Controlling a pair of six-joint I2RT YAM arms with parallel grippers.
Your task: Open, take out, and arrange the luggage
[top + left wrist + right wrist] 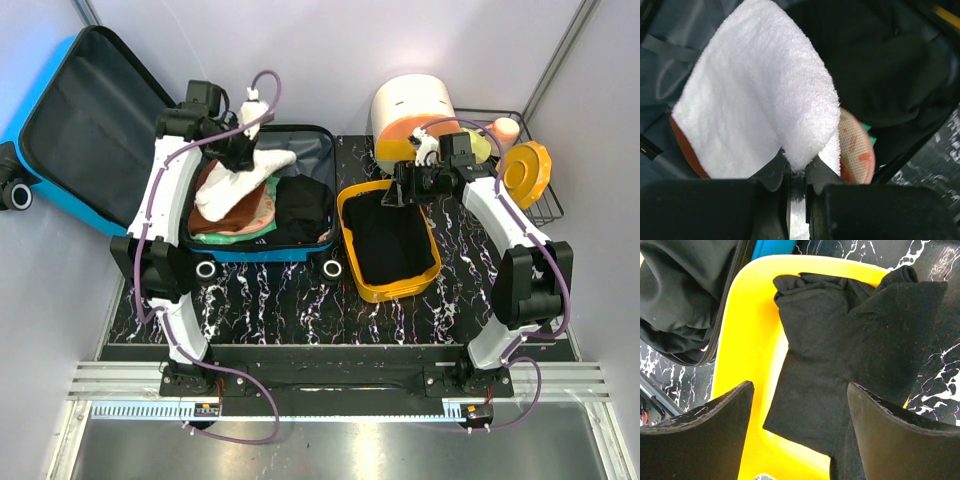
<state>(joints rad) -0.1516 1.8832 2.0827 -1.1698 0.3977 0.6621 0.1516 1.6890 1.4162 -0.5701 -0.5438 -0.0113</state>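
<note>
The blue suitcase [40, 100] lies open at the back left, its lid leaning up and its base [322, 140] holding clothes. My left gripper [243, 152] is shut on a white towel [235, 185] and holds it up over the base; the towel also shows in the left wrist view [755, 90], above an orange-and-mesh item [855, 145] and black clothes [880, 65]. My right gripper [400, 190] is open and empty over the yellow basin [352, 262]. A black garment [850, 350] lies in the yellow basin [750, 340] between the open fingers [710, 440].
A white-and-orange round box [415, 110] stands at the back right. An orange lid [527, 172] leans on a black wire rack [550, 205]. Black clothes [302, 208] and an orange-brown item [240, 215] lie in the suitcase base. Suitcase wheels [206, 270] face the table front.
</note>
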